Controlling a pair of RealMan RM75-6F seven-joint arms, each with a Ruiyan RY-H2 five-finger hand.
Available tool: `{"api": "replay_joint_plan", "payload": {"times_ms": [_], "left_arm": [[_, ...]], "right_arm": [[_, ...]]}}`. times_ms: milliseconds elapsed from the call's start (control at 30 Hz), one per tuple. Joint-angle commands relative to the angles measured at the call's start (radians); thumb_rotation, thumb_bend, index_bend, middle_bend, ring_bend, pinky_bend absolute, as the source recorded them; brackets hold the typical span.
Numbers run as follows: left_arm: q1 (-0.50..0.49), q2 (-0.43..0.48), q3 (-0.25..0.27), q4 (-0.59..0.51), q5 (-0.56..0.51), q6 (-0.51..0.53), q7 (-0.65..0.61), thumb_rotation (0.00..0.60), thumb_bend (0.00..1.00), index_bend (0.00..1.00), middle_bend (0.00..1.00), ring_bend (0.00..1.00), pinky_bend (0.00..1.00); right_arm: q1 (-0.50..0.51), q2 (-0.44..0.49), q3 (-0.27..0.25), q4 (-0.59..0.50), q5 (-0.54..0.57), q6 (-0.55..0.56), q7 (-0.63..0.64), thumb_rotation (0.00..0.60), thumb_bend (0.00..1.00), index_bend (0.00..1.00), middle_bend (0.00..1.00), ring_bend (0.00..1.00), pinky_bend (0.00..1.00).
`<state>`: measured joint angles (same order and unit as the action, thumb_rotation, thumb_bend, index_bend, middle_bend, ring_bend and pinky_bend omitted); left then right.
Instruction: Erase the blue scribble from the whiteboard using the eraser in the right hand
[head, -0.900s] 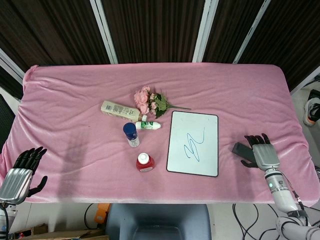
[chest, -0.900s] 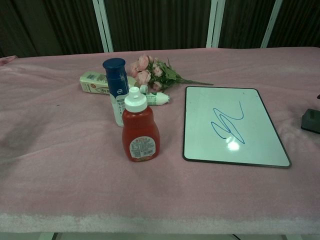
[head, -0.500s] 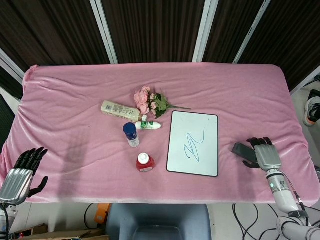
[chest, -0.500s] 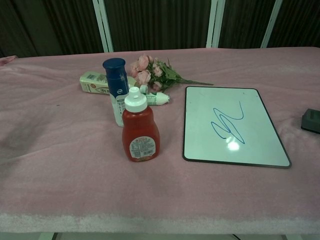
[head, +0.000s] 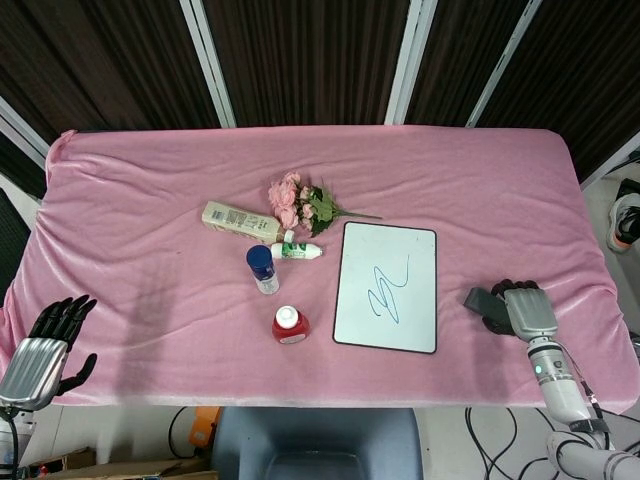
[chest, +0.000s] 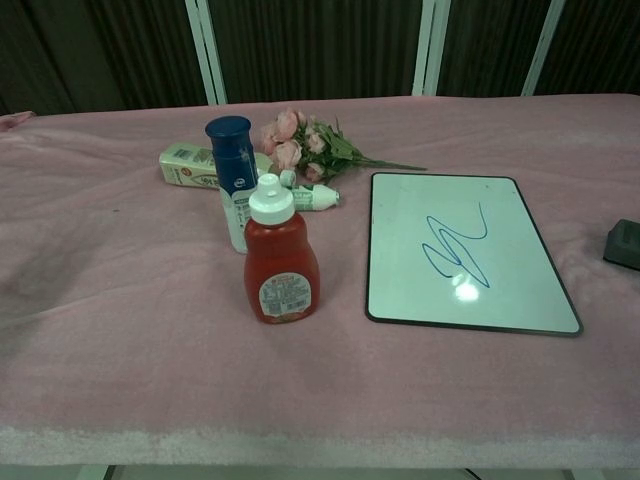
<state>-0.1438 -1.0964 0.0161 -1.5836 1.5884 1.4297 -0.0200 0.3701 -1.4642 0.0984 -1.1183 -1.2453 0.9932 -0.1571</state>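
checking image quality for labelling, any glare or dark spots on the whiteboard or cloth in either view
Chest view: a bright glare spot sits on the whiteboard just below the scribble, touching its lower loops; the near left cloth looks dimmer. Head view: the board is evenly lit with no glare, and a soft shadow falls on the cloth left of the bottles.

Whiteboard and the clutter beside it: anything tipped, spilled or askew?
Nothing spilled. The whiteboard lies flat, blue scribble intact. Two bottles, the cream bottle and the small green-white bottle, lie on their sides beside the flowers; nothing has leaked from them.
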Motion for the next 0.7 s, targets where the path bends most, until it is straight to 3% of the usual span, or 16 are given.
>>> {"api": "replay_joint_plan", "payload": {"times_ms": [33, 400, 700], "left_arm": [[0.000, 0.000, 0.001, 0.001, 0.001, 0.000, -0.001, 0.600, 0.41, 0.00, 0.04, 0.01, 0.08], [0.001, 0.000, 0.001, 0.002, 0.002, 0.006, -0.005, 0.600, 0.42, 0.00, 0.04, 0.01, 0.08], [0.002, 0.000, 0.001, 0.004, 0.004, 0.010, -0.009, 0.600, 0.43, 0.00, 0.04, 0.01, 0.08]], "right_arm": [[-0.001, -0.003, 0.002, 0.001, 0.002, 0.005, -0.004, 0.600, 0.42, 0.57, 0.45, 0.42, 0.39], [0.003, -0.027, 0.018, 0.023, 0.024, 0.025, -0.045, 0.600, 0.43, 0.76, 0.59, 0.57, 0.51], [0.013, -0.036, 0.047, 0.013, -0.012, 0.113, -0.047, 0.600, 0.46, 0.90, 0.70, 0.69, 0.62]]}}
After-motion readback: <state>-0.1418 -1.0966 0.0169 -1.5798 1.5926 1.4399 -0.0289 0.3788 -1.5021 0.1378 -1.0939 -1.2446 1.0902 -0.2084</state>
